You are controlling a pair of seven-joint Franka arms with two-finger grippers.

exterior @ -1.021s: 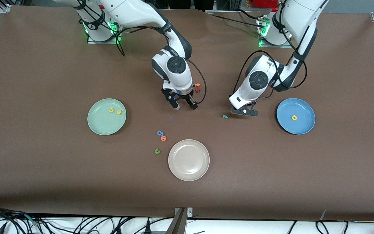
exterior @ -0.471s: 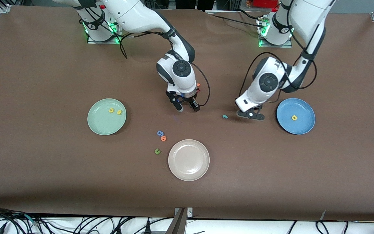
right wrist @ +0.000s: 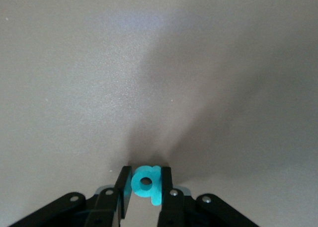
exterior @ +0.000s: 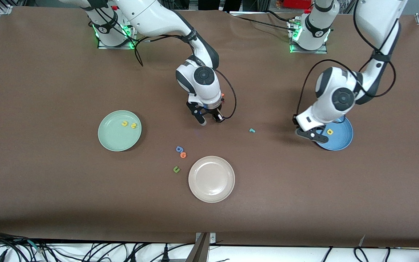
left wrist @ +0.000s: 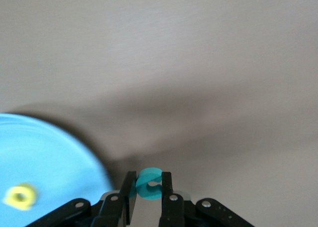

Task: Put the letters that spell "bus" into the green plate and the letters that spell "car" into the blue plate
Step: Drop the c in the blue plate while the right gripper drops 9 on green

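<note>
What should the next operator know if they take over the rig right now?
Left gripper: shut on the teal "c", at the edge of the blue plate.
Right gripper: shut on the teal "b", low over bare table mid-table.
Done: yellow "u" and yellow "s" lie in the green plate; yellow "a" lies in the blue plate.
Left: drop "c" in blue, carry "b" to green, then fetch the teal "r", on the table between the grippers.
</note>
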